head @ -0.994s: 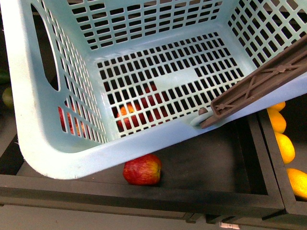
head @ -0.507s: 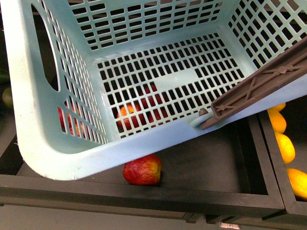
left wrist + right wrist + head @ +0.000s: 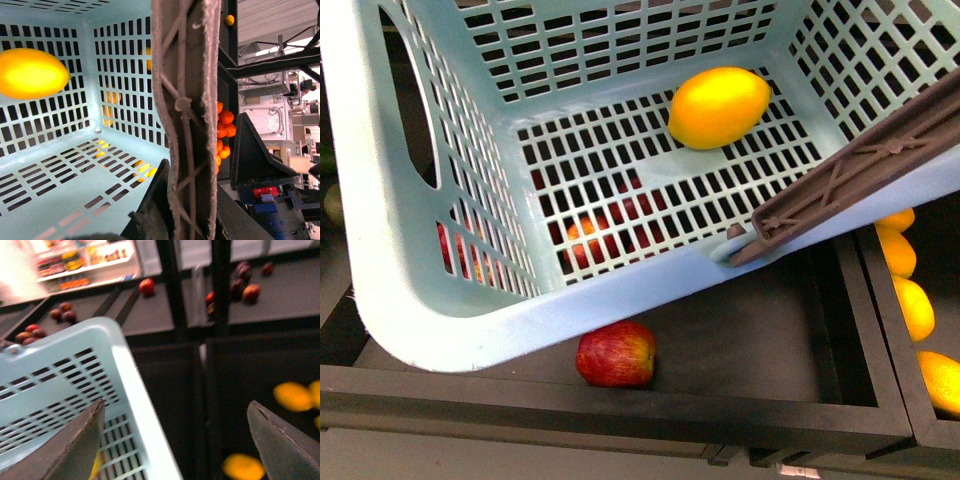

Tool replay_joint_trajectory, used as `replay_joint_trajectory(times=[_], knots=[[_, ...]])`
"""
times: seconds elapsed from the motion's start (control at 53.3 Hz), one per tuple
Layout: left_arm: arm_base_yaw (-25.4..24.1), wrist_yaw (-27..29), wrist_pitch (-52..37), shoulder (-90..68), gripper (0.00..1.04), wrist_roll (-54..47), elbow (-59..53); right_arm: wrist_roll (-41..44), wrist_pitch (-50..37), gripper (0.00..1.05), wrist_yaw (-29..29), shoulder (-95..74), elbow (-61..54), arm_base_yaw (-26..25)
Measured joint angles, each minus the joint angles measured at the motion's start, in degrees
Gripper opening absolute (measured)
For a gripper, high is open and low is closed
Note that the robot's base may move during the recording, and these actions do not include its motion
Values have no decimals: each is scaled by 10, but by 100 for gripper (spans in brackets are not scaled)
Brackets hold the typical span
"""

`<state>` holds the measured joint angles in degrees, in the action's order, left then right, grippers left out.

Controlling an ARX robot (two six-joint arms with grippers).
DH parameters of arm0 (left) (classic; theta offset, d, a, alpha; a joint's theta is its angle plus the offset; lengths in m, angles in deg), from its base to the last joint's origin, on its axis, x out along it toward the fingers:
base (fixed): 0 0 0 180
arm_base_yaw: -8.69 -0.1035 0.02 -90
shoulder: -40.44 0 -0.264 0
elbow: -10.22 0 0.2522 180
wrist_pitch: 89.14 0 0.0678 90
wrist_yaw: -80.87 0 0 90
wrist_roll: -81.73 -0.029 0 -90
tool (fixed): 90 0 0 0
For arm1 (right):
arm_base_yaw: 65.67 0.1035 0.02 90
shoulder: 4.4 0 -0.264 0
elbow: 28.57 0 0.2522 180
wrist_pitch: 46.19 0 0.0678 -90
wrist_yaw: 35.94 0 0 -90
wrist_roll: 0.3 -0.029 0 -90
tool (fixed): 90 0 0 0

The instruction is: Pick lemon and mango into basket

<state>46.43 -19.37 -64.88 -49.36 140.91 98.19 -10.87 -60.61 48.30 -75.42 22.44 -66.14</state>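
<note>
Basket (image 3: 440, 310): cut by three edges of front view. Handle (image 3: 850, 180): far end out of frame. Apples (image 3: 585, 240) beneath: glimpsed only through floor and side slots. Yellow fruit (image 3: 910, 305): partly behind basket, kind unclear. Lemon (image 3: 30, 72): clipped at wrist picture's edge. Left gripper (image 3: 200, 145): largely behind handle, grip unseen. Right wrist view: blurred; yellow blobs (image 3: 294, 396), dark fruits (image 3: 62, 312) unidentifiable; right gripper (image 3: 176, 401) cut off at frame edge.

Wide-spread tool (image 3: 175, 401) above basket (image 3: 125, 370) rim, blurred yellow fruit (image 3: 294, 396), perhaps mangoes, beside.
</note>
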Motion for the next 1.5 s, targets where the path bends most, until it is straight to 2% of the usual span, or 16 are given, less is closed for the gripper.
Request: replay_joint_trajectory(times=[0.038,0.131,0.15,0.488,0.9,1.051,1.201,1.351,1.369,1.501], knots=[[0,-3,0,0,7,-1,0,32,-55,77,36,9,-32,1],[0,-7,0,0,7,3,0,68,-109,63,55,31,-89,2],[0,-7,0,0,7,3,0,75,-117,58,56,42,-107,2],[0,-5,0,0,7,3,0,101,-138,1,57,143,-232,3],[0,-6,0,0,7,3,0,103,-69,2,57,312,-331,3],[0,-6,0,0,7,2,0,103,-64,36,58,325,-334,3],[0,-3,0,0,7,2,0,103,-64,60,58,325,-334,3],[7,-10,0,0,7,2,0,103,-63,95,60,325,-334,3],[8,-15,0,0,7,2,0,103,-63,98,60,325,-334,3],[7,-17,0,0,7,10,0,104,-63,96,59,326,-334,3]])
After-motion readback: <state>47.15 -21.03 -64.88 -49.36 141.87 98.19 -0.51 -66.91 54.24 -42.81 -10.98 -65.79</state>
